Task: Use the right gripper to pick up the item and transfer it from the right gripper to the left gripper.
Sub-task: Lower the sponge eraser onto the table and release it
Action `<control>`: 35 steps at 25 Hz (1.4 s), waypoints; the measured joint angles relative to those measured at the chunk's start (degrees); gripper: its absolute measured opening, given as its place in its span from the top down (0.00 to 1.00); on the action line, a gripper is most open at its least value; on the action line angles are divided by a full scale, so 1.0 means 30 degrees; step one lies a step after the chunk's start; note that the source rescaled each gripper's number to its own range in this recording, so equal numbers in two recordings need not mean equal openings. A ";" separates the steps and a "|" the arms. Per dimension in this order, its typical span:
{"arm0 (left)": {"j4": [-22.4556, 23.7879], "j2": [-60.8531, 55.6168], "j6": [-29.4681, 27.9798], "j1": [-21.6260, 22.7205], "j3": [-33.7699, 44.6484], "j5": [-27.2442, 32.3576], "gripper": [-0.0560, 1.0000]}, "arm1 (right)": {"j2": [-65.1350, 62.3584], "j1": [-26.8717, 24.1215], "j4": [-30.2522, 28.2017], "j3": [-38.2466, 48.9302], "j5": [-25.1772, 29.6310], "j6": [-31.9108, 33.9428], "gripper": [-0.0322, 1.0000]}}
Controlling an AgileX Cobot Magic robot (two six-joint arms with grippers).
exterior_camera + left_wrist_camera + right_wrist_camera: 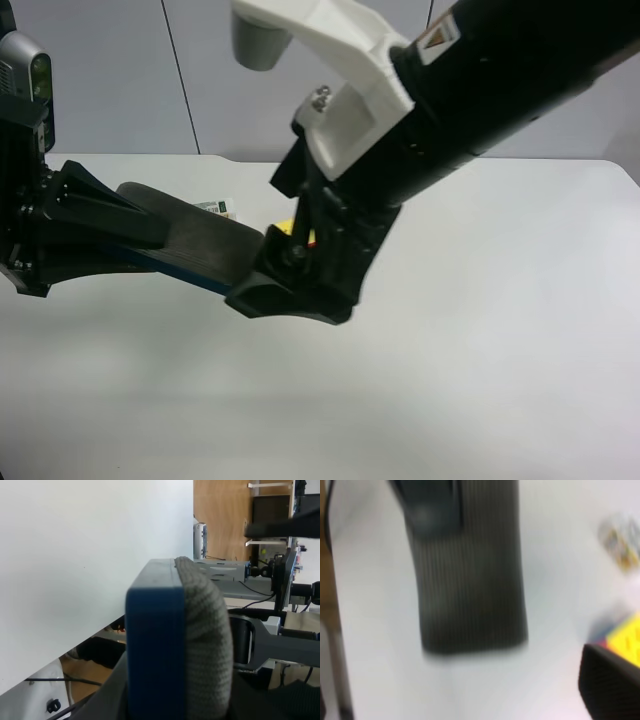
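The white worktop (480, 360) runs from its far edge in the upper third down to the bottom, with open room across the lower half and the right side, where its rounded corner shows. Two arms meet at centre left: the left claw (140, 240), at the left edge, is clamped on the one item (205, 238), while the right claw (288, 265) hangs parted, its two visible fingers on either side of the item's free end. Behind them lie one cube (626, 636) and one packet (216, 208), both partly hidden.
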 joint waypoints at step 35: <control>0.0057 0.0000 0.0508 0.0000 0.0000 0.0057 0.95 | -2.0556 0.0000 -0.6480 1.0495 0.7200 1.2725 0.01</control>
